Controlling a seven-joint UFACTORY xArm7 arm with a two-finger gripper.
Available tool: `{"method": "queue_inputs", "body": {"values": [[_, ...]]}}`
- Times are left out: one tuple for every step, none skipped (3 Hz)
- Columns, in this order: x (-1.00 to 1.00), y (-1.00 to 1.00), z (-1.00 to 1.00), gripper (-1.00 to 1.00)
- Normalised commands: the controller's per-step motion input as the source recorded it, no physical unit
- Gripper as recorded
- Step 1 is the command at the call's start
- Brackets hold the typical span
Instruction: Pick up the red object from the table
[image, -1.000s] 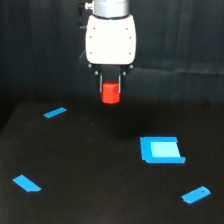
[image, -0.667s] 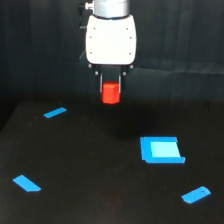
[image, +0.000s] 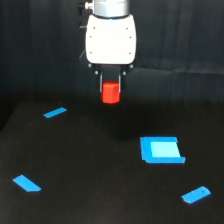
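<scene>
Above the table (image: 100, 165), near the top centre of the exterior view, the xArm6's white gripper housing (image: 110, 41) is hanging with its fingers pointing straight down. Its gripper (image: 110, 89) is closing narrowly on the red object (image: 110, 93), a short red-orange cylinder that is sitting upright between the two dark fingers; the fingers are pressing against its upper sides while its lower half is showing below their tips. The red object is hanging clear of the matte black table surface, with dark background visible beneath it and a faint darker patch lying on the table below and slightly toward the exterior view's right.

Four flat blue pieces are lying on the table, all well apart from the gripper. A thin blue strip (image: 55, 112) is resting toward the exterior view's left, angled slightly upward to the right. A blue wedge-shaped piece (image: 27, 183) is sitting near the lower left edge, tilted downward to the right. A larger blue square tile (image: 161, 150), with a lighter cyan centre and a darker blue border, is lying toward the exterior view's right, below and beside the gripper's position. A small rounded blue tab (image: 196, 194) is resting near the lower right corner, angled upward to the right.

Behind the table, a dark pleated curtain (image: 190, 35) is filling the background.
</scene>
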Motion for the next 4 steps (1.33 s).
{"method": "queue_inputs", "body": {"values": [[0.04,0.02,0.14,-0.95],[0.02,-0.02,0.17,-0.85],[0.03,-0.05,0.06,-0.97],[0.03,-0.08,0.0,-1.0]]}}
